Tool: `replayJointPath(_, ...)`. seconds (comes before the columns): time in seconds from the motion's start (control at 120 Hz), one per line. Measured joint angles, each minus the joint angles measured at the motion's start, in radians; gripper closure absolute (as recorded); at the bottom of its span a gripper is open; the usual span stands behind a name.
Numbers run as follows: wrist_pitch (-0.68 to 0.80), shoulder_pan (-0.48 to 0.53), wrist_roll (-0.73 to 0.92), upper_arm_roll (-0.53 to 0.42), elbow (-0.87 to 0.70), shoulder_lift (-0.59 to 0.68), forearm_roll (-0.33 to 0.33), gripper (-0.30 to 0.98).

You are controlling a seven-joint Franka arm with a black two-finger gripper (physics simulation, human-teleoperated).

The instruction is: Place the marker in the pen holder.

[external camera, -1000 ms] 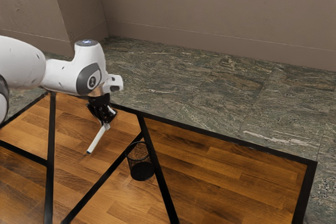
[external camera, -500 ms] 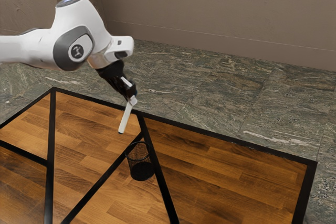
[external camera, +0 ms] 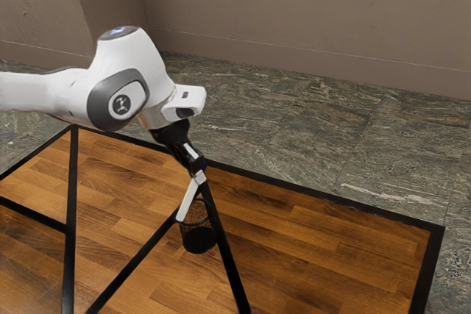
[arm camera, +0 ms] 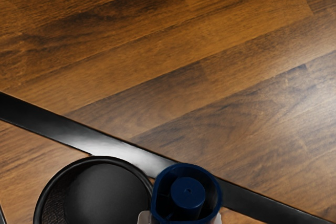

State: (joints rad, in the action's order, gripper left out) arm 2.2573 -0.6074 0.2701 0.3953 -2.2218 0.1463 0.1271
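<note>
White marker slants, seemingly beside pen holder's rim.

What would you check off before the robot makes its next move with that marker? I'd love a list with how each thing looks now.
1. Marker gripped from both sides by the hand: ok.
2. Pen holder standing upright on the table: ok.
3. Holder's mouth open at the top, not capped: ok.
4. Marker straight up and down: not ok, it leans, its lower end toward the exterior view's left.
5. Marker centred over the mouth: not ok, in the wrist view its blue end sits at one side of the rim.
6. Marker clear of the holder's wall: cannot tell.
</note>
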Motion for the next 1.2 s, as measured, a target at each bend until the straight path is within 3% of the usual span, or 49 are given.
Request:
replayJointPath(0.467,0.054,0.029,0.036,0.003,0.007,-0.007,-0.009,0.79)
replayJointPath(1.158,0.180,0.070,0.054,-0.039,0.018,-0.146,-0.008,0.79)
replayJointPath(1.2,0.184,0.027,0.054,0.003,0.016,-0.147,-0.009,0.79)
